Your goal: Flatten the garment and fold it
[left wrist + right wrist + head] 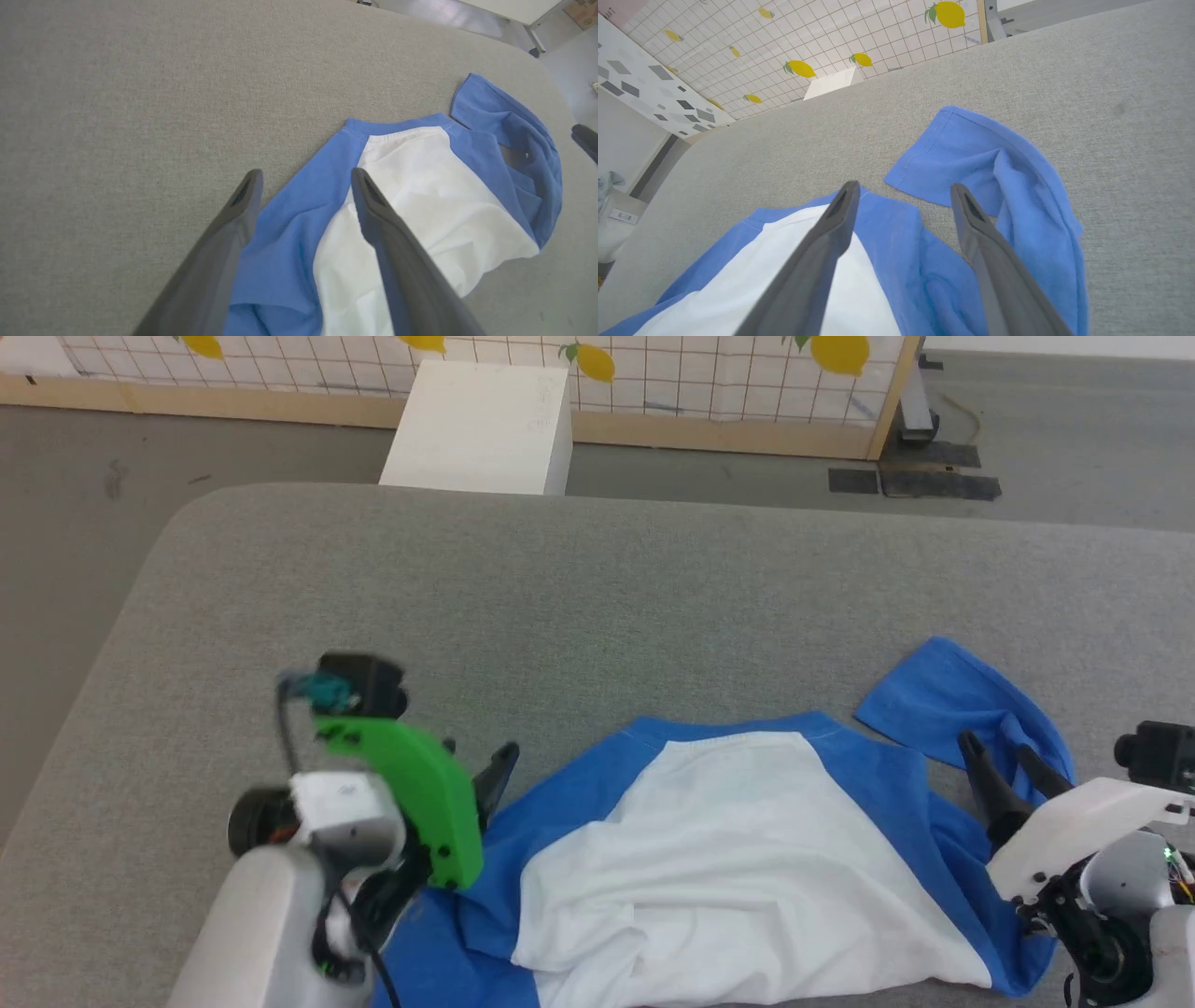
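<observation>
The garment (747,859) lies crumpled on the grey table (597,588), white body up and blue neckband toward the far side. Its right blue sleeve (943,695) is doubled back near the shoulder. My left gripper (306,175) is open high above the left blue sleeve (285,242), its fingers straddling the seam between blue and white, holding nothing. In the head view its green mount hides most of it. My right gripper (994,747) is open over the right shoulder, beside the folded sleeve (966,154), with nothing between its fingers (971,224).
The table's rounded left corner (177,532) drops to grey floor. A white box (481,425) stands beyond the far edge, in front of a lemon-patterned tiled panel (709,364). Bare grey surface stretches behind the garment.
</observation>
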Tool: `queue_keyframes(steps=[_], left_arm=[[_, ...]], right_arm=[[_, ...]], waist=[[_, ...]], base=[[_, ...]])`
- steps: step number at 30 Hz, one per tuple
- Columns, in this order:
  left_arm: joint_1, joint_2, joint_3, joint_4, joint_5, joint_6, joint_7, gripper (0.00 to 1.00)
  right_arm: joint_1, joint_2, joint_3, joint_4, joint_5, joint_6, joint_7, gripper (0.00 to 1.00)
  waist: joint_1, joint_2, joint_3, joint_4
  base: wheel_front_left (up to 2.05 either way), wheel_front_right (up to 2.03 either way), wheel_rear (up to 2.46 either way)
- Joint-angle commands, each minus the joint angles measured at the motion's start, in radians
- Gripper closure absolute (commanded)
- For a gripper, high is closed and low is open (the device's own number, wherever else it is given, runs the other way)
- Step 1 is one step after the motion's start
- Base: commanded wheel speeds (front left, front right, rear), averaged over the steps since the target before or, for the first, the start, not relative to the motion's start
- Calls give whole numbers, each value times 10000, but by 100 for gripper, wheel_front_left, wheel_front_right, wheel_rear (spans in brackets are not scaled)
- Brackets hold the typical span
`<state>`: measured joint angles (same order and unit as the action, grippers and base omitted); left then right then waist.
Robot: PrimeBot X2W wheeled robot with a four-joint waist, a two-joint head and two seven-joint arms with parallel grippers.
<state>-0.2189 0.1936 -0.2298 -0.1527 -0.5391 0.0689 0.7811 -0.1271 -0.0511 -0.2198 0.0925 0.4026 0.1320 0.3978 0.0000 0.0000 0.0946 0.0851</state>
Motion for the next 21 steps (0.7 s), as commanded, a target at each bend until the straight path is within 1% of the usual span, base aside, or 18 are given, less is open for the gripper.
queue_keyframes(steps=[1, 2, 4, 7, 10, 15, 21], left_arm=[[-427, 68, -276, 299, 306, -177, -21, 0], [-721, 20, -475, 645, 393, -331, -42, 0], [-1206, 139, -823, 1413, 755, -569, -16, 0], [-1775, 138, -1303, 2503, 1092, -893, 18, 0], [-2156, 123, -1660, 3322, 1313, -1104, 122, 0], [-2536, 92, -2042, 4431, 1512, -1311, 159, 0], [-2734, -32, -2300, 5400, 1600, -1392, 26, 0]], right_arm=[[84, 5, 63, -60, -249, -13, 36, 0], [70, 6, 92, -79, -338, -13, 56, 0], [14, 6, 165, -90, -391, -13, 94, 0], [-27, 7, 209, -111, -373, -13, 126, 0], [-48, 7, 187, -133, -193, -13, 181, 0], [-20, 8, 103, -254, -135, -13, 249, 0], [-56, 8, 93, -430, -151, -13, 338, 0]], waist=[[0, 0, 105, -76], [0, 0, 161, -122], [0, 0, 273, -248], [0, 0, 433, -409], [0, 0, 604, -529], [0, 0, 768, -615], [0, 0, 932, -610]], base=[[0, 0, 0], [0, 0, 0], [0, 0, 0], [0, 0, 0], [0, 0, 0], [0, 0, 0], [0, 0, 0]])
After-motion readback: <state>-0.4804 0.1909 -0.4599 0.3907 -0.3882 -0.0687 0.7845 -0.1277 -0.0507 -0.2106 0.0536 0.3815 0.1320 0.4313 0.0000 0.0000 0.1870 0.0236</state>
